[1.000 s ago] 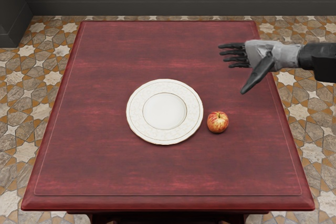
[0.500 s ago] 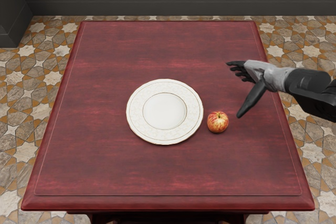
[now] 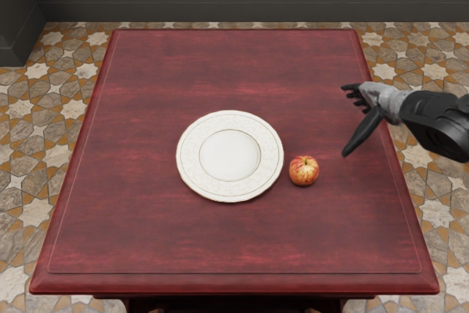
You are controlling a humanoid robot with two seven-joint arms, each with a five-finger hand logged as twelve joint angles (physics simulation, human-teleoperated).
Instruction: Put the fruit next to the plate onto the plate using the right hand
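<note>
Reaching for the apple (image 3: 304, 171) was the step in hand, I judged, and nothing had been grasped yet. The right hand (image 3: 377, 100) hung at the right-centre of the frame, over the right edge of the table (image 3: 183, 71), with its fingers (image 3: 354, 92) close together and the thumb (image 3: 358, 137) angled down-left, holding nothing. The apple sat on the bare wood a little right of centre, just beside the right rim of the plate (image 3: 192, 137) but apart from it, and well apart from the hand, to its lower left. To do the step well, the hand would need to come down and leftward until the palm sat over the fruit, thumb on one side and fingers on the other. It should close only once the apple lay between them, so the fruit was not knocked away or into the plate. The apple stood upright, its stem dimple apparently facing up, though that detail was small in this view. Being nearly round, it had no marked long axis, so any approach direction should serve.
</note>
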